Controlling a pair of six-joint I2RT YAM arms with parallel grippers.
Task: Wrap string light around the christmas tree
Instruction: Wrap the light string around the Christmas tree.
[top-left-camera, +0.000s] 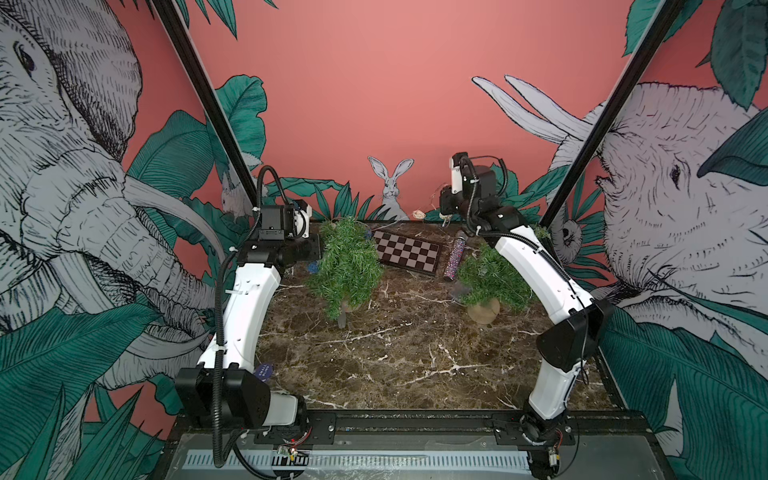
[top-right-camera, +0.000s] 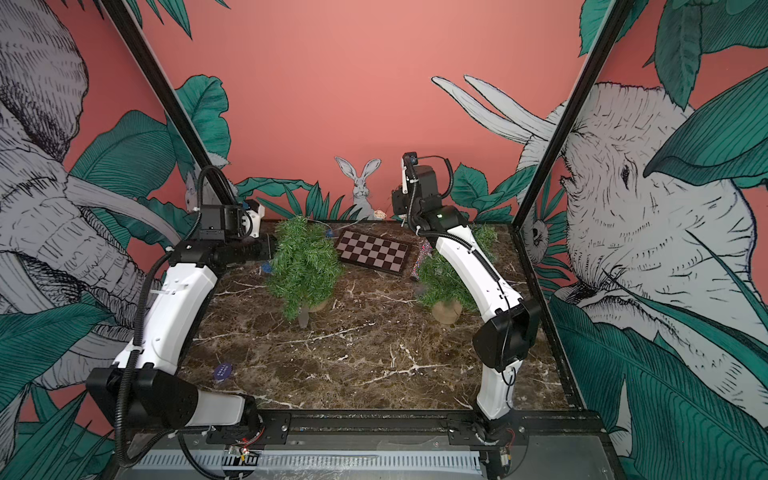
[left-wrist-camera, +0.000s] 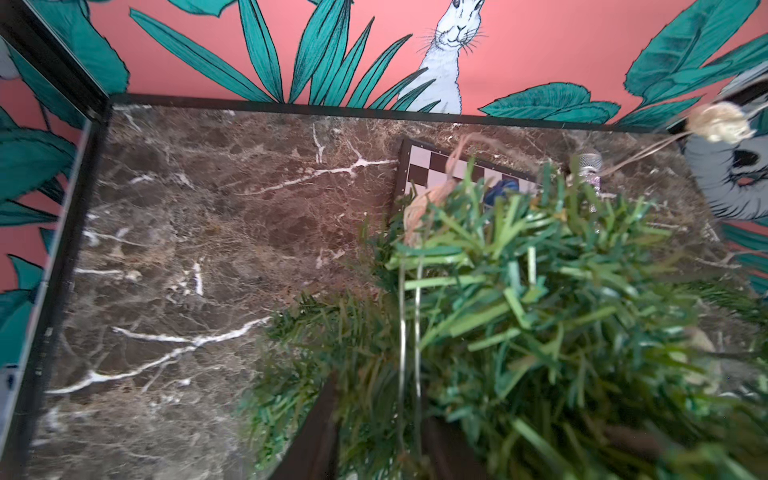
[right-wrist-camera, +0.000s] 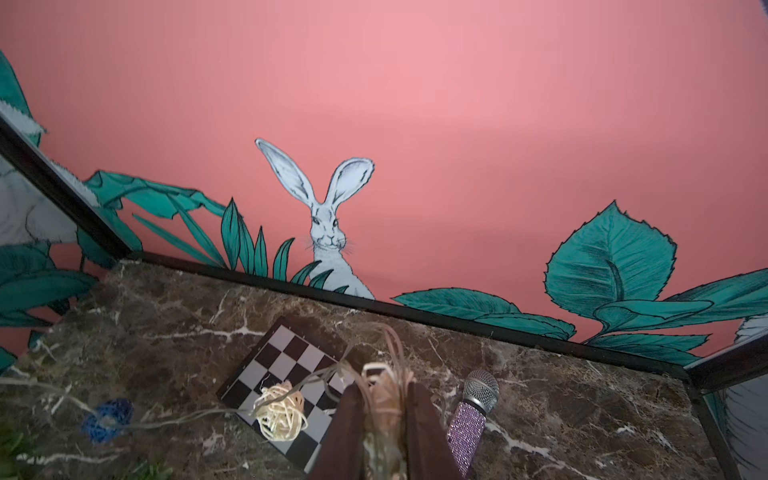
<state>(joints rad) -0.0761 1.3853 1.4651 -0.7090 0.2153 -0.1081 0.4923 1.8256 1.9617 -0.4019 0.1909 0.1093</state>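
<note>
**A:** Can you make out the left claw (left-wrist-camera: 378, 415)?

**B:** Only two dark blurs standing apart, cut off by the picture's edge, with needles of the blurred tree (left-wrist-camera: 540, 311) over them. In both top views its tips vanish among the branches.

**A:** And the right claw (right-wrist-camera: 384, 399)?

**B:** Its fingers run off the edge (closed on a bunch of the string light (right-wrist-camera: 384, 374)). From above, the right arm (top-left-camera: 536, 266) covers it.

**A:** The second tree (top-left-camera: 494, 278)?

**B:** Half behind that arm, beside the microphone (top-right-camera: 419, 264). From above, the wire is too thin to follow.
</note>
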